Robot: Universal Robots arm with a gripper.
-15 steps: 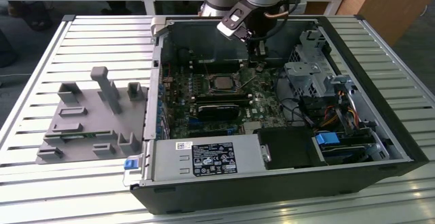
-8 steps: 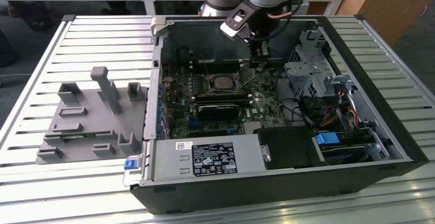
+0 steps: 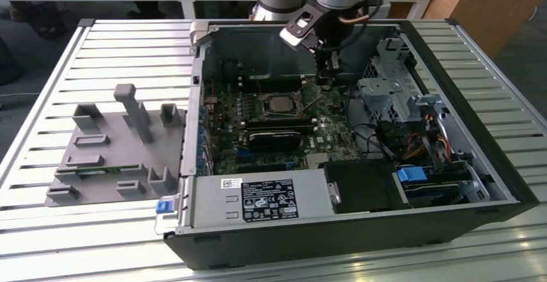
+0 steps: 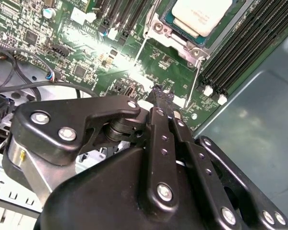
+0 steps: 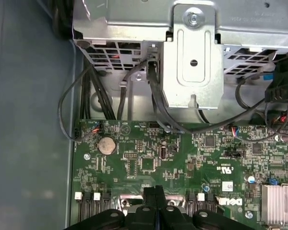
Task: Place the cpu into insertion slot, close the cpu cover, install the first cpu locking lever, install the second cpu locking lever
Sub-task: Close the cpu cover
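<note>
Silvery: one cpu point(image 4: 201, 14) in one insertion slot point(image 4: 180, 40); one hand point(image 4: 162, 93) pinched, empty.

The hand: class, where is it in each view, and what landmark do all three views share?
Exterior view: the hand reaches down into the open computer case, to the exterior view's right of the cpu.
Second wrist view: the hand, shut, over the green circuit board, short of the cpu.
First wrist view: the hand, shut, over that board, a metal cage beyond.
Shared landmark: the green circuit board.
</note>
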